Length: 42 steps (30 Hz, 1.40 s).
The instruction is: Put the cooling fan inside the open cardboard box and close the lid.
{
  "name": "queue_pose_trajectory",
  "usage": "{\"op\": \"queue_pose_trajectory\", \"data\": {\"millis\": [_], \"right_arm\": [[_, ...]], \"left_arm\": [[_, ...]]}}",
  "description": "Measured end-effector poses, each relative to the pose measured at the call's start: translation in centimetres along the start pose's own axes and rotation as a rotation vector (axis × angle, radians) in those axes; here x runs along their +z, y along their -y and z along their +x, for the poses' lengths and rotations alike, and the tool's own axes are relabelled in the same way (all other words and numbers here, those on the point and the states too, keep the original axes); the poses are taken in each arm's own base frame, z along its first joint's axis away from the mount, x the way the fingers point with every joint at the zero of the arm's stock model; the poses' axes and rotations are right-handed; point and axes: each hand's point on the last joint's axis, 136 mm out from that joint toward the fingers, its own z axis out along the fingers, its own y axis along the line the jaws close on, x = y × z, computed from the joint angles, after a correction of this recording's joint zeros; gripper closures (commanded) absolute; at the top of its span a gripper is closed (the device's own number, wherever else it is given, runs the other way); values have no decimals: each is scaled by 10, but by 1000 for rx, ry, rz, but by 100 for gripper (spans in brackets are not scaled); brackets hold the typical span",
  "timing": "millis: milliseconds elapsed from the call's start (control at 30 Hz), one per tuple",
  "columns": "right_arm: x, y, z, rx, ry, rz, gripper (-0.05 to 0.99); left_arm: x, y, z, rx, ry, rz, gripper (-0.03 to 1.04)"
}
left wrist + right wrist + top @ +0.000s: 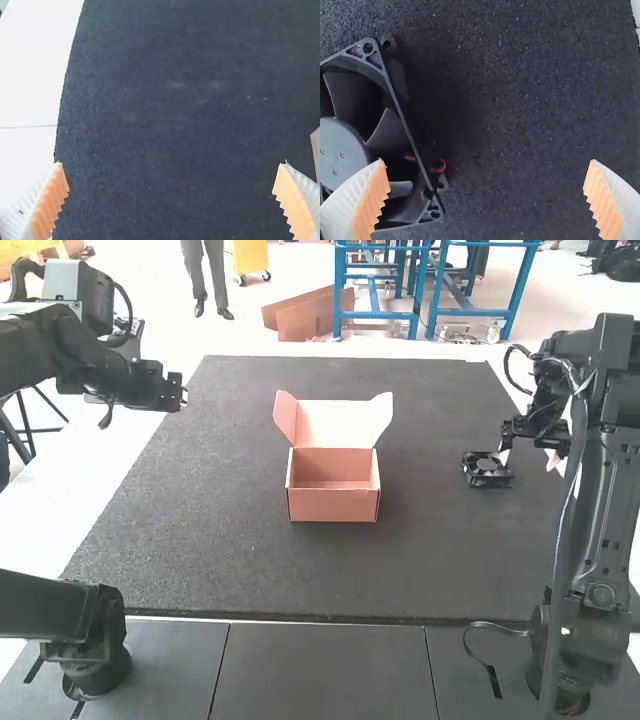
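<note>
Right pincer, spread wide, hangs over the fan near the open box; left pincer, also wide, well apart.

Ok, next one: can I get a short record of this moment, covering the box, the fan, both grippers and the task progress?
box: cardboard, middle of the mat, lid flap standing up, open
fan: black, lying on the mat to the right of the box, apart from it
right gripper: open, above the fan, one finger over its frame, not gripping
left gripper: open, over bare mat at the far left
progress: fan not yet picked up, lid not closed
</note>
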Motion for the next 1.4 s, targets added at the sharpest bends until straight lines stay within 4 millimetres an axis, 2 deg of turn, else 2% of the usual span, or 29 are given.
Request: {"op": "queue_pose_trajectory", "data": {"millis": [200, 467, 600, 700, 867, 1000, 1400], "right_arm": [[0, 0, -2, 1, 6, 0, 4], [24, -1, 3, 0, -44, 1, 4], [25, 0, -2, 2, -36, 3, 6], [26, 1, -3, 4, -33, 4, 20], [27, 0, -3, 10, -34, -1, 66], [27, -4, -4, 14, -32, -22, 93], [26, -16, 0, 72, -49, -105, 95]], "left_arm": [[0, 0, -1, 0, 3, 0, 4], [0, 0, -1, 0, 2, 0, 4], [0, 0, -1, 0, 3, 0, 4], [0, 0, -1, 0, 3, 0, 4], [0, 0, -1, 0, 3, 0, 4], [0, 0, -1, 0, 4, 0, 4], [0, 0, -3, 0, 10, 0, 4]]}}
